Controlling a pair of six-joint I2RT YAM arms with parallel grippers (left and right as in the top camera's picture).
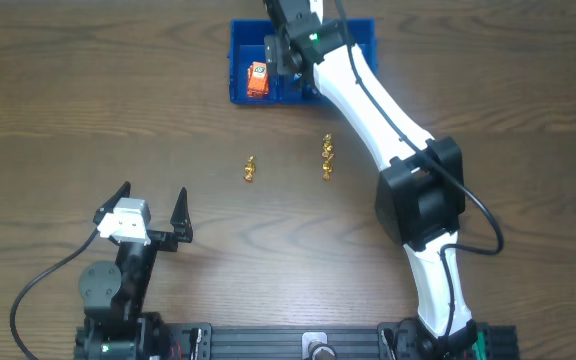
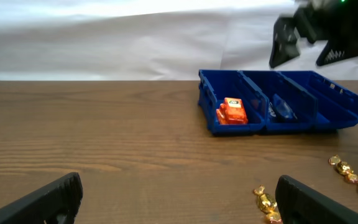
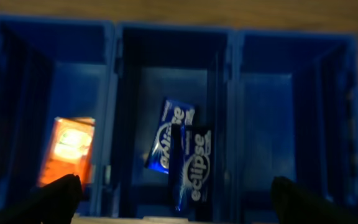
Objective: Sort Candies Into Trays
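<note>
Worktop: a dark brown wooden table (image 1: 68, 100) with fine lengthwise grain is carrying every item below.

Left gripper (image 1: 152, 196): black, two angular fingers, is hovering low over the near left of the table. Its jaws are standing wide apart and gripping nothing.

Single gold foil-wrapped candy (image 1: 250, 170): small and crinkled, with twisted ends, is lying alone on the wood right of the left gripper, near the middle.

Blue plastic three-compartment tray (image 1: 236, 60): rectangular, with thin upright divider walls, is sitting at the far centre of the table.

Orange glossy packet (image 3: 70, 149): flat and rectangular, is lying in the tray's left compartment.

Two dark blue flat gum packs (image 3: 169, 134): long and glossy, are lying overlapped in the middle compartment, one tilted across the other.

Cluster of gold foil candies (image 1: 327, 158): several are lying touching in a short row, nearer than the tray and right of the single candy.

Right gripper (image 2: 312, 53): black, is hanging above the tray's middle compartment. Its jaws are spread wide, nothing between them.
</note>
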